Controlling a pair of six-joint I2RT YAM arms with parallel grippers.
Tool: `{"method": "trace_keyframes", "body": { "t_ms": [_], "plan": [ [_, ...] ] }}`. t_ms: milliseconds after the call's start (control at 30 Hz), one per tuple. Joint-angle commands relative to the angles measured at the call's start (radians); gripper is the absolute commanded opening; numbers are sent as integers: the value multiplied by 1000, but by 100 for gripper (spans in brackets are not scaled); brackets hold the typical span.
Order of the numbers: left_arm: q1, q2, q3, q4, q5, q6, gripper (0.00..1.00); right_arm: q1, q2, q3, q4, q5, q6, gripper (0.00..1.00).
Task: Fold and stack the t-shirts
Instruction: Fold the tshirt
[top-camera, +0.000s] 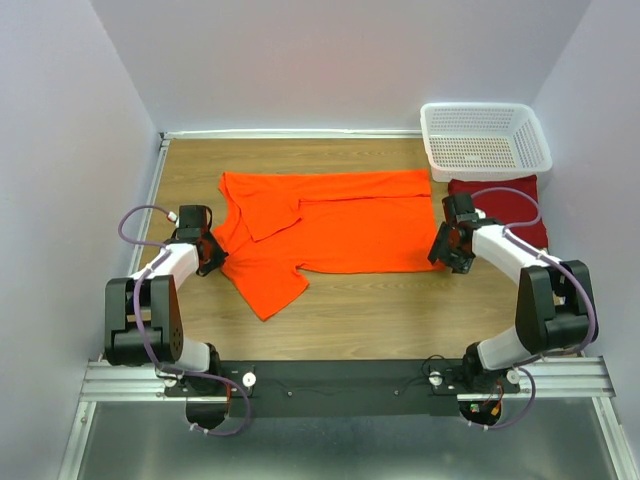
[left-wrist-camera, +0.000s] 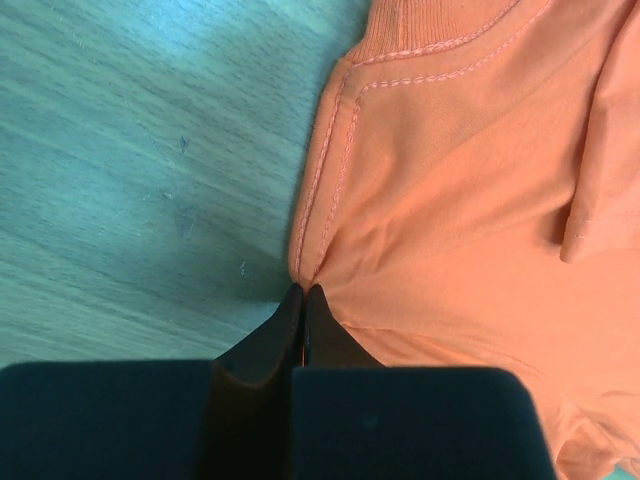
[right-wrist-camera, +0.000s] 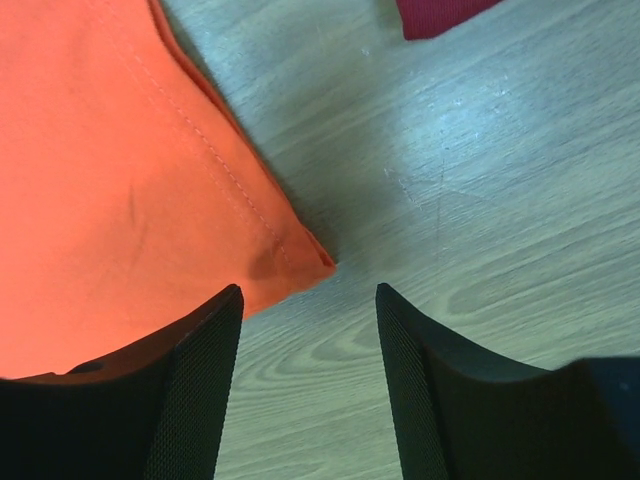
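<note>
The bright orange t-shirt (top-camera: 330, 225) lies spread on the wooden table, one sleeve folded over its chest. The dark red t-shirt (top-camera: 500, 205) lies as a folded rectangle at the right, partly under my right arm. My left gripper (top-camera: 213, 255) is at the orange shirt's left edge; in the left wrist view it (left-wrist-camera: 303, 292) is shut, pinching the cloth (left-wrist-camera: 450, 200) at a seam, and wrinkles spread from the tips. My right gripper (right-wrist-camera: 308, 290) is open just above the table, with the orange shirt's hem corner (right-wrist-camera: 315, 255) just ahead between the fingers, untouched. A dark red corner (right-wrist-camera: 440, 15) shows beyond.
A white mesh basket (top-camera: 485, 135) stands at the far right corner, behind the dark red shirt. Grey walls close in the table on the left, back and right. Bare wood (top-camera: 380, 310) lies between the orange shirt and the arm bases.
</note>
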Motion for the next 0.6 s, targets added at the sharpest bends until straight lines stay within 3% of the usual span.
{"method": "trace_keyframes", "body": {
  "t_ms": [0, 433, 567],
  "plan": [
    [6, -22, -8, -57, 1, 9, 0, -10, 26, -25, 12, 17, 38, 62],
    [3, -31, -11, -63, -4, 6, 0, -44, 51, -88, 100, -26, 47, 57],
    [4, -48, -13, -69, -15, 1, 0, -48, 66, -117, 124, -35, 47, 49]
  ]
}}
